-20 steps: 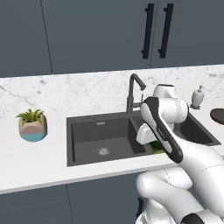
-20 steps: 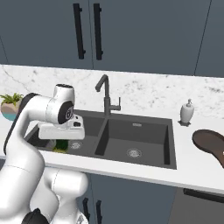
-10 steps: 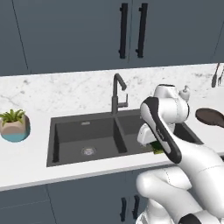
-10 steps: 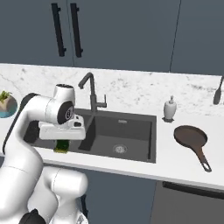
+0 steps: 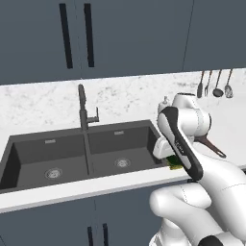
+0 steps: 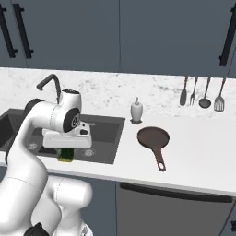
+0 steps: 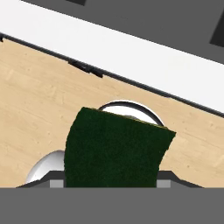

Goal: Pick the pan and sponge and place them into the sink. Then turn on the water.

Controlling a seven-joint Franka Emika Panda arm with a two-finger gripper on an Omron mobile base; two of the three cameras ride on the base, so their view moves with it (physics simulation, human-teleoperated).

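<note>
Your gripper (image 6: 66, 152) is clamped partway closed on the sponge (image 6: 66, 155), a small soft block with a coarse dark green top (image 7: 114, 151) and a yellow underside, hanging over the floor in front of the counter. Sink (image 6: 107, 140): dark grey, matte, rectangular double basin. Pan (image 6: 153, 138): round, shallow, reddish-brown, with a thin dark handle, lying on your white counter (image 6: 203, 147) right of the sink.

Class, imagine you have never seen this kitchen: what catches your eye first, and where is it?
The end effector stands out, holding the green-and-yellow sponge above the floor in front of the dark double sink. Next is the reddish-brown pan on the white counter right of the sink, its handle pointing forward.
</note>
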